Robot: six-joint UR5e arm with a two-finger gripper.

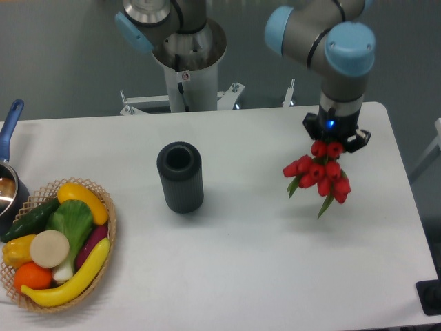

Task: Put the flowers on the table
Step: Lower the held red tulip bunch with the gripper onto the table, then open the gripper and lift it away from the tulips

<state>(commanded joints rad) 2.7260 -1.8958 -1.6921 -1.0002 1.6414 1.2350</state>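
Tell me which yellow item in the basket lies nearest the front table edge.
The long yellow banana-shaped one curving along the wicker basket's front rim.

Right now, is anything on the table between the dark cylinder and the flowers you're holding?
No. In the fixed camera view, only bare white table lies between the dark cylinder and the flowers hanging from the hand.

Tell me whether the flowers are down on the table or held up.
Held up: the flowers hang from the gripper, with a faint shadow on the table beneath.
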